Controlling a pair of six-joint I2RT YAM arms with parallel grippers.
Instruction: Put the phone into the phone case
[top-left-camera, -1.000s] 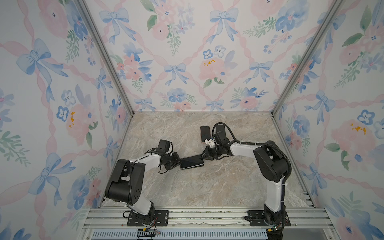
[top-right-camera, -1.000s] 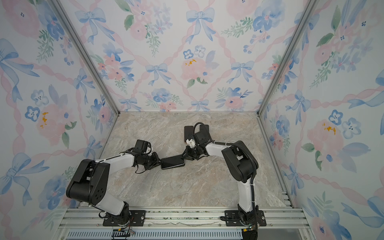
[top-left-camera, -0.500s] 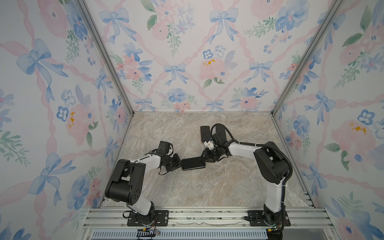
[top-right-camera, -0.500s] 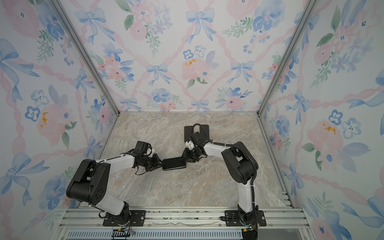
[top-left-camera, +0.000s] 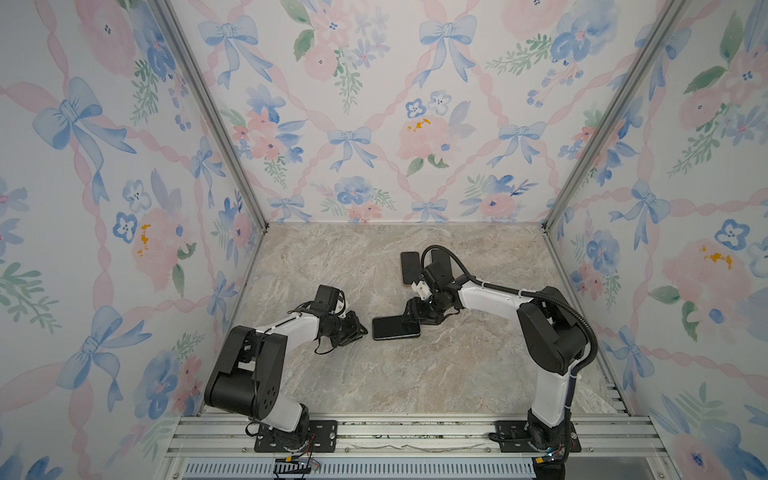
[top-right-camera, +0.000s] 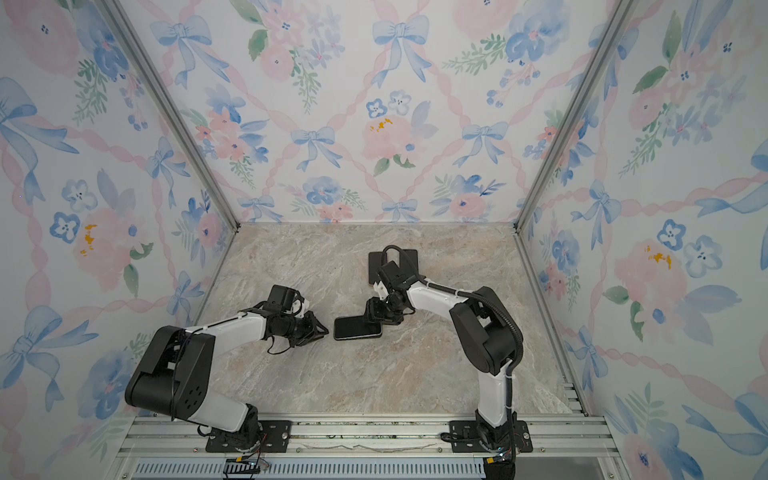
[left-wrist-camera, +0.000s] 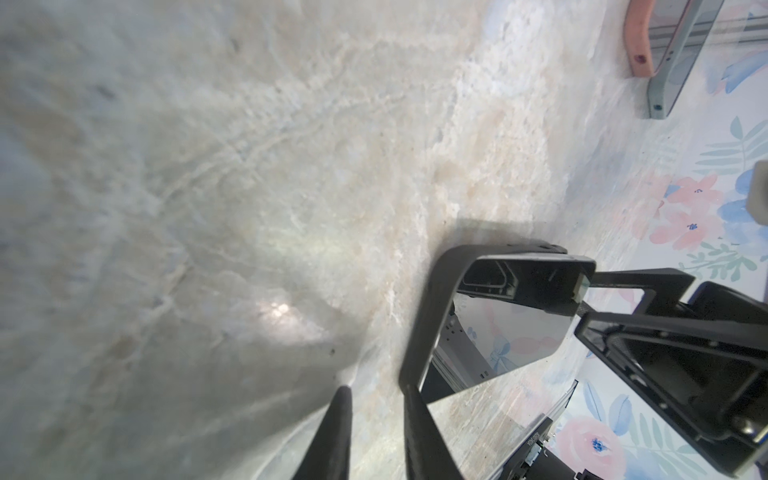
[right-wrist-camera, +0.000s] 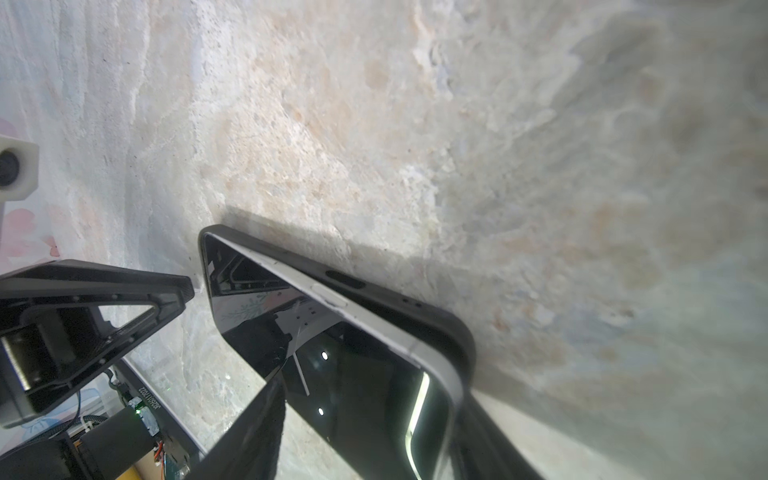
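Observation:
The phone (top-left-camera: 395, 328) lies screen up in the black phone case (right-wrist-camera: 415, 307) at the table's middle, seen in both top views (top-right-camera: 357, 328). In the right wrist view the phone's silver edge (right-wrist-camera: 374, 328) stands above the case rim along one long side. My right gripper (top-left-camera: 413, 318) is open at the phone's right end, one finger (right-wrist-camera: 249, 428) over the screen and the other behind the case. Just left of the case, my left gripper (top-left-camera: 359, 330) has its fingers slightly parted over bare table. Both fingertips are just short of the case.
Two other flat dark devices (top-left-camera: 410, 268) (top-left-camera: 440, 259) lie at the back behind my right arm. In the left wrist view they show as a pink-rimmed one (left-wrist-camera: 638, 45) and a grey one (left-wrist-camera: 673, 62). Flowered walls enclose three sides of the marble table (top-left-camera: 374, 374).
My right gripper's jaws have opened wide around the phone's end. The left jaws have parted a little. The cased phone sits slightly further right than before.

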